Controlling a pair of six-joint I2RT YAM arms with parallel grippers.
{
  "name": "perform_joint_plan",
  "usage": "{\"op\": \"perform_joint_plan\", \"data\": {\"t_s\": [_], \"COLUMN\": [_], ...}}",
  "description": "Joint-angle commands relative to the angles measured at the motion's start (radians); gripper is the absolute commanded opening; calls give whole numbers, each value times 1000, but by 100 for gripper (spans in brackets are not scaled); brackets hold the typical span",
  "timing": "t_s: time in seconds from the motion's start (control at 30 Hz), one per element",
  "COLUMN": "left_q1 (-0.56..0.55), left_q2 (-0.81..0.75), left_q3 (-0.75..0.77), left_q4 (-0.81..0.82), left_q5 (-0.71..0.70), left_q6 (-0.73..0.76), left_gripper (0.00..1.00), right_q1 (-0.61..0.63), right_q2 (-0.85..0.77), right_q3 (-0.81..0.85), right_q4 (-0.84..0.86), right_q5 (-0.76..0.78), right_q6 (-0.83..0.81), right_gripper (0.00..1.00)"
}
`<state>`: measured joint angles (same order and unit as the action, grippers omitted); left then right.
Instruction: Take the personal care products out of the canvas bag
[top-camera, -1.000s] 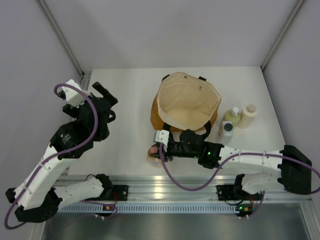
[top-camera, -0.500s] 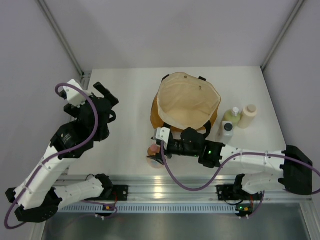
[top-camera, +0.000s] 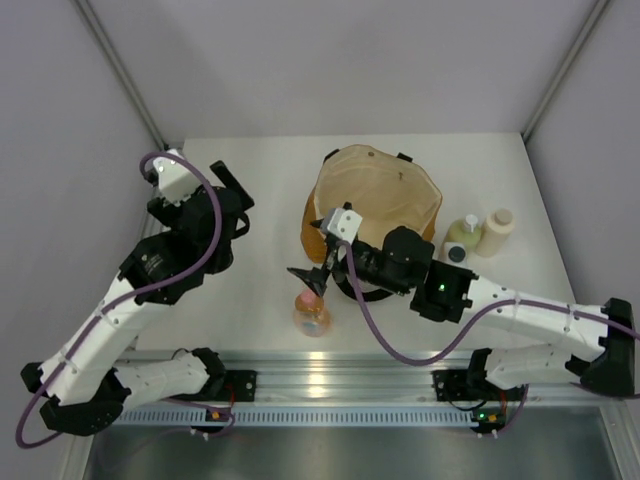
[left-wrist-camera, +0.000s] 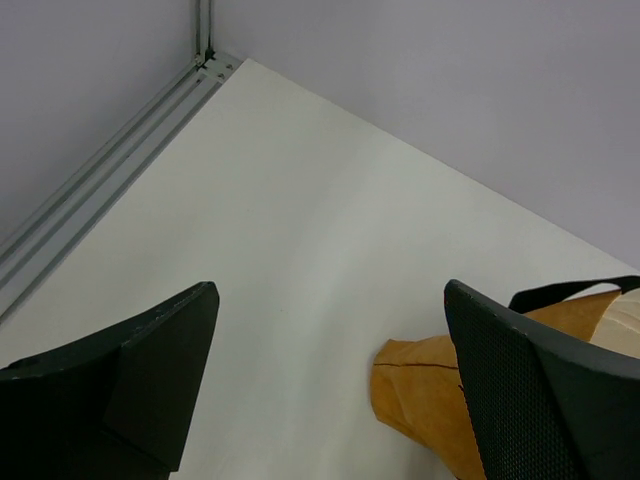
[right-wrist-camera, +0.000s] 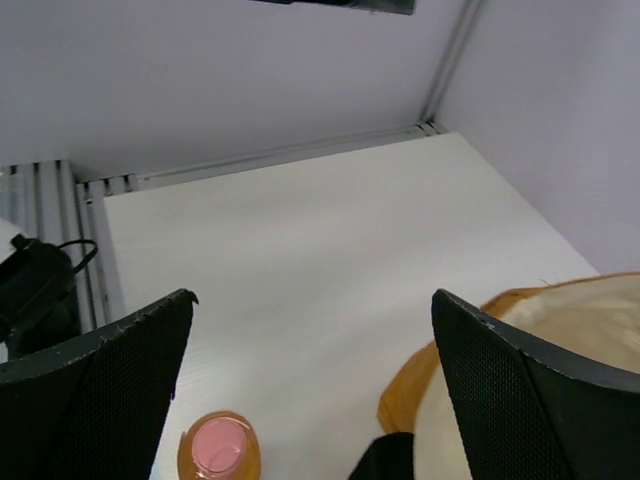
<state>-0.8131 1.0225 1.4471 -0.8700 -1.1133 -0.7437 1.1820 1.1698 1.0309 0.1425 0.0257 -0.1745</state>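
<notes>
Orange bottle with pink cap (top-camera: 311, 312): upright, just nearside of the canvas bag (top-camera: 380, 200). My right gripper (right-wrist-camera: 310, 310), at the bag's near-left corner, gapes empty; left gripper (left-wrist-camera: 330, 340) too. Risk: my finger clips the cap on pulling back, toppling the bottle.

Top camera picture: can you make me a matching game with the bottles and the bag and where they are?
1. orange see-through bottle with pink cap
2. cream-beige bottle with wide cap
3. mustard-tan canvas bag with cream lining

A. farthest right on the table
B. middle of the table, mouth open
C. standing alone near the front edge

Pairs: 1-C, 2-A, 3-B.
</notes>
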Motion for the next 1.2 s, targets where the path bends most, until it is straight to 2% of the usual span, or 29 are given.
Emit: {"op": "perform_joint_plan", "data": {"t_s": [0.0,0.1,0.17,0.2,0.23,0.27,0.33,0.43,0.6,0.7,0.73,0.9,1.03,1.17], "left_q1": [5,23,109,159,280,342,473,554,577,577,577,574,574,574], "left_q2": [37,83,131,146,174,186,220,232,197,144,122,2,-76,-157], "left_q3": [68,113,168,186,206,225,275,320,320,337,329,230,116,-17], "left_q4": [12,12,11,11,-9,-26,-82,-130,-217,-274,-274,-276,-279,-276], "left_q5": [41,72,177,238,306,425,484,518,518,477,465,417,490,556], "left_q6": [59,110,167,182,194,196,208,240,274,287,285,291,264,187], "left_gripper": [98,98,98,98,98,98,98,98,98,98,98,98,98,98], "right_q1": [-47,-138,-233,-275,-312,-387,-439,-576,-873,-890,-895,-909,-907,-909], "right_q2": [-18,-35,-53,-61,-71,-103,-143,-197,-274,-315,-320,-380,-435,-522], "right_q3": [110,174,205,234,247,251,247,291,350,376,394,465,495,401], "right_q4": [-141,-250,-341,-380,-415,-461,-487,-625,-875,-961,-1048,-1218,-1313,-1350], "right_q5": [189,282,357,370,379,385,404,402,278,329,333,447,484,427], "right_q6": [24,119,226,263,294,323,314,310,290,315,329,337,333,323], "right_gripper": [100,100,99,99,100,99,100,100,100,99,99,100,99,99]}}
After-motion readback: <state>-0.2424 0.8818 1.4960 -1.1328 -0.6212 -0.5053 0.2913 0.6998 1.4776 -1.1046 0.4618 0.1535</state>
